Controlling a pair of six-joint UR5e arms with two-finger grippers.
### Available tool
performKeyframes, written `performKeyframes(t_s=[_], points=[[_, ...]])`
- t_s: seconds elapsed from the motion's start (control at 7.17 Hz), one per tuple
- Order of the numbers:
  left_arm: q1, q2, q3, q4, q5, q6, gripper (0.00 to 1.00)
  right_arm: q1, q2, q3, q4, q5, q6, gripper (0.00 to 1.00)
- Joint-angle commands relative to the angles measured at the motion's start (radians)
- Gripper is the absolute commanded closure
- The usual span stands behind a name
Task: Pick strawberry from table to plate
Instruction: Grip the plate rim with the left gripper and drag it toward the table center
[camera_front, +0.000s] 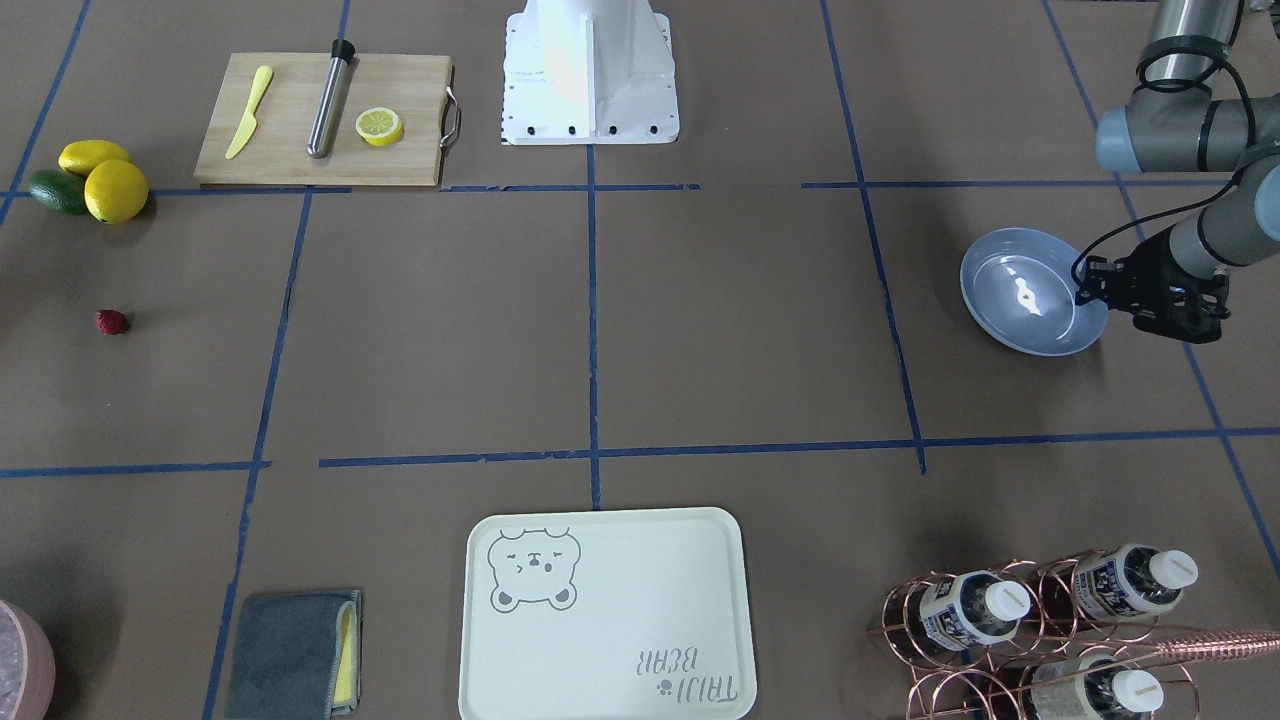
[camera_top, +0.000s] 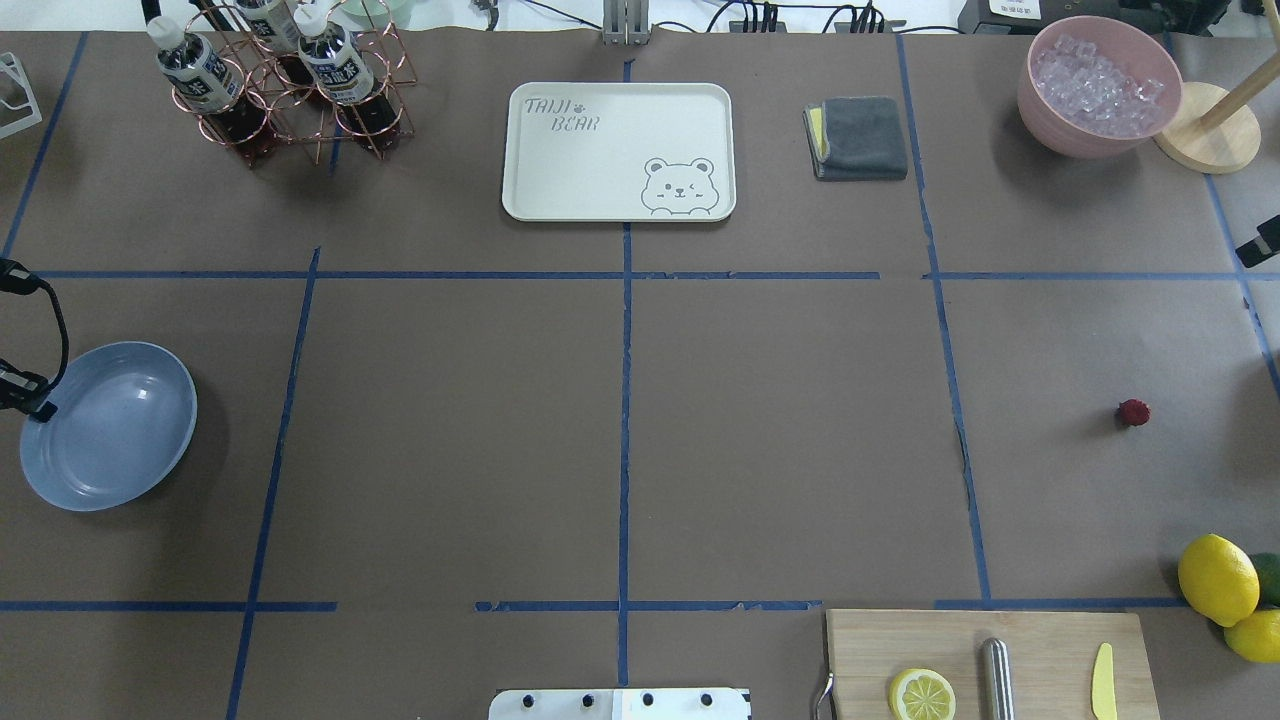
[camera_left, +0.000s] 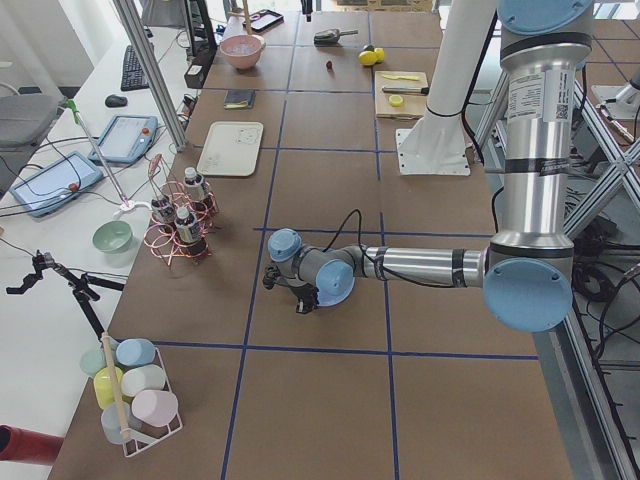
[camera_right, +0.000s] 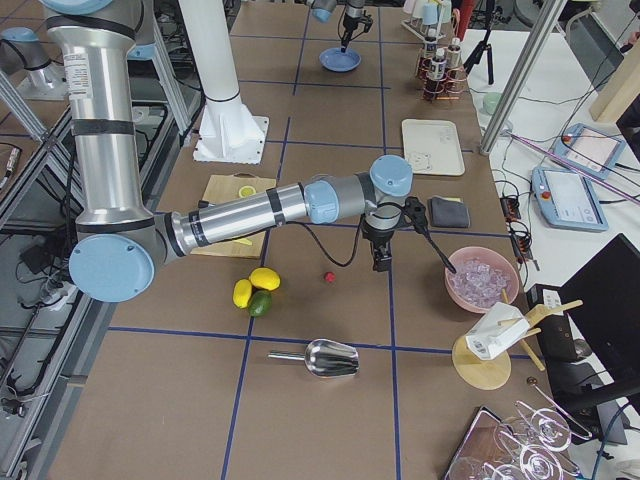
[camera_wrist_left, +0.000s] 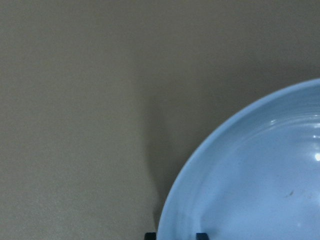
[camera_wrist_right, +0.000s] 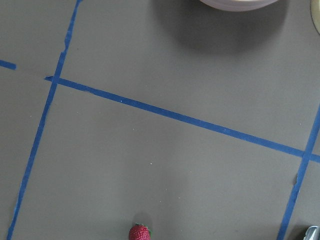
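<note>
Though far from plate (camera_front: 1000, 300), strawberry (camera_front: 111, 321) on table (camera_front: 700, 330).

Strawberry (camera_top: 1133, 412) sits alone on the table (camera_top: 780, 450), right side. Plate (camera_top: 110, 425) is far left, well apart from it. Left gripper (camera_top: 38, 408) is at the plate's left rim, mostly cut off; jaw state unclear. Far edge: bottle rack (camera_top: 280, 100), tray (camera_top: 560, 190), cloth (camera_top: 860, 138), ice bowl (camera_top: 1040, 110). Near right: lemons (camera_top: 1217, 579), and a board (camera_top: 1040, 640) holding a lemon half (camera_top: 922, 695).
</note>
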Motion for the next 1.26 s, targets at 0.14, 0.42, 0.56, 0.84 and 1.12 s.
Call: performKeyframes(t_s=[0.14, 0.42, 0.56, 0.84, 1.12], points=[[-0.001, -0.017, -0.074, 0.035, -0.040, -0.001, 1.00, 0.001, 0.002, 0.002, 0.013, -0.002, 0.002, 0.00], [-0.007, -0.049, -0.134, 0.065, -0.171, -0.019, 1.00, -0.001, 0.002, -0.001, 0.013, 0.000, 0.002, 0.00], [-0.007, -0.083, -0.152, 0.063, -0.187, -0.075, 1.00, 0.001, 0.000, 0.000, 0.013, 0.000, 0.002, 0.00], [-0.005, -0.199, -0.174, 0.057, -0.215, -0.280, 1.00, 0.001, 0.000, 0.000, 0.013, 0.000, 0.002, 0.00], [0.077, -0.340, -0.195, 0.054, -0.207, -0.539, 1.00, 0.001, -0.001, 0.000, 0.013, 0.000, 0.003, 0.00]])
